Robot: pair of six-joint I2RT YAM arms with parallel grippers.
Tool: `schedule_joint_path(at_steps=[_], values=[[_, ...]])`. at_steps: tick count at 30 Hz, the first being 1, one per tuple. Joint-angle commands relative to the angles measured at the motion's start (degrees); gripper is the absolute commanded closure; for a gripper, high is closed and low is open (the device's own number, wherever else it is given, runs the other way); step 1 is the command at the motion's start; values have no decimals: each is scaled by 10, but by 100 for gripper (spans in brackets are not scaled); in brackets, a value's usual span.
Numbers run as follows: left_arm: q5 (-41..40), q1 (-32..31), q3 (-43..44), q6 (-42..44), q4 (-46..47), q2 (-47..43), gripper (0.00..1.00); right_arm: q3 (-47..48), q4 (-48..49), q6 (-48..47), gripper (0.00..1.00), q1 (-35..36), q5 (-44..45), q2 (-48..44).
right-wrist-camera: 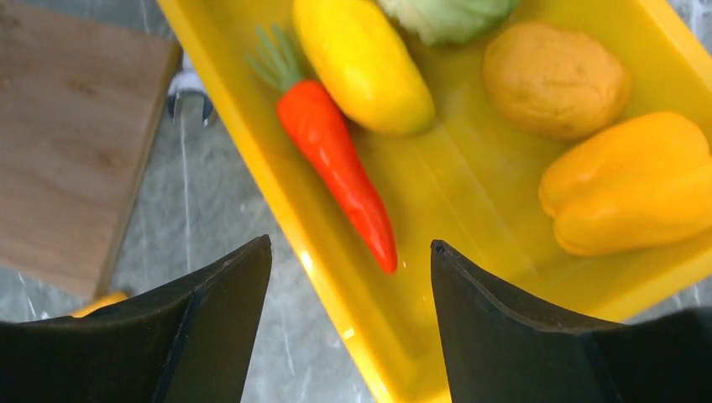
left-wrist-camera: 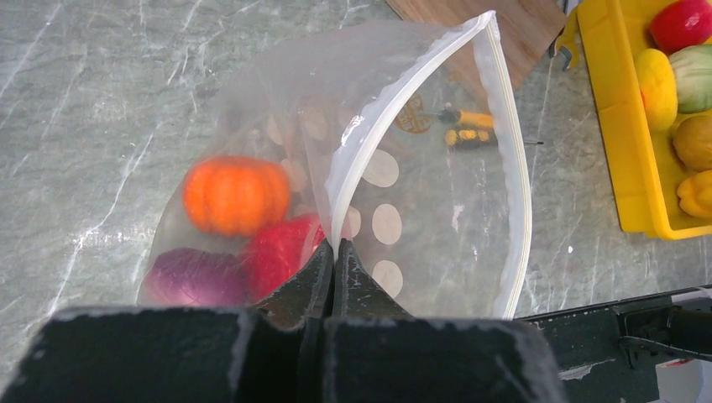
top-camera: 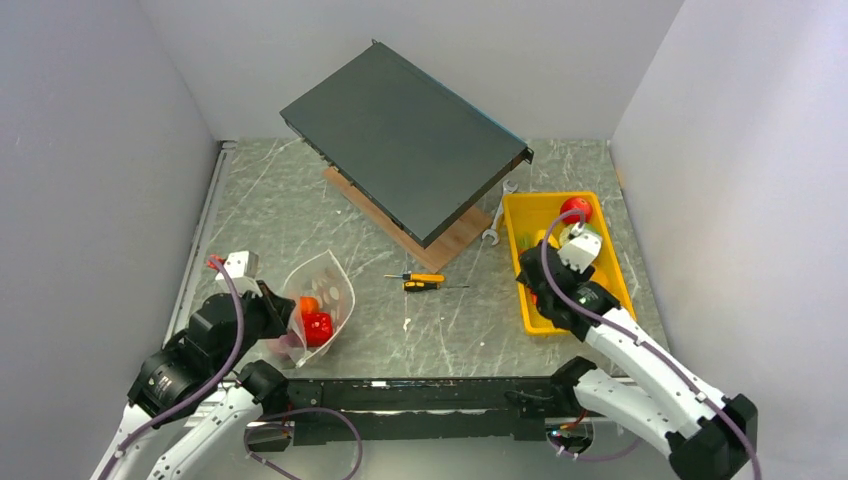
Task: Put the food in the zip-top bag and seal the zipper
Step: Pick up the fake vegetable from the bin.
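The clear dotted zip-top bag (top-camera: pixel 322 292) lies at the near left with its mouth held open. In it sit an orange pumpkin piece (left-wrist-camera: pixel 235 193), a red pepper (left-wrist-camera: pixel 281 252) and a purple piece (left-wrist-camera: pixel 193 279). My left gripper (left-wrist-camera: pixel 334 245) is shut on the bag's left mouth edge, on the zipper (left-wrist-camera: pixel 353 159); it also shows in the top view (top-camera: pixel 290 312). My right gripper (right-wrist-camera: pixel 351 243) is open and empty over the left rim of the yellow tray (right-wrist-camera: pixel 336 277), just short of the carrot (right-wrist-camera: pixel 336 164). The tray also holds a yellow piece (right-wrist-camera: pixel 363 63), a green cabbage (right-wrist-camera: pixel 445 13), a tan round piece (right-wrist-camera: pixel 554 80) and a yellow pepper (right-wrist-camera: pixel 634 180).
A dark flat panel (top-camera: pixel 405 140) rests tilted on a wooden board (top-camera: pixel 445 245) at the back middle. A yellow-handled screwdriver (top-camera: pixel 423 281) lies mid-table and a wrench (top-camera: pixel 497 225) lies by the tray. White walls close in on both sides.
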Motion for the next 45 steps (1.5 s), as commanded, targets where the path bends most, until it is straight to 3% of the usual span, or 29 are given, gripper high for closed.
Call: schedule_joint_path(at_steps=[1,8,16,21,29,45], values=[[7,-2,-5,7,26,-18,100,33,162,-149,29,-118,-107,30],[10,-2,-7,10,31,-29,100,70,224,-183,29,-311,-217,119],[12,-2,-8,11,31,-20,100,189,244,-246,24,-444,-268,286],[13,-2,-8,12,31,-13,100,299,222,-291,17,-459,-280,406],[9,-2,-7,9,30,-7,100,400,211,-310,15,-460,-290,545],[7,-2,-7,8,28,3,100,454,221,-333,14,-460,-302,672]])
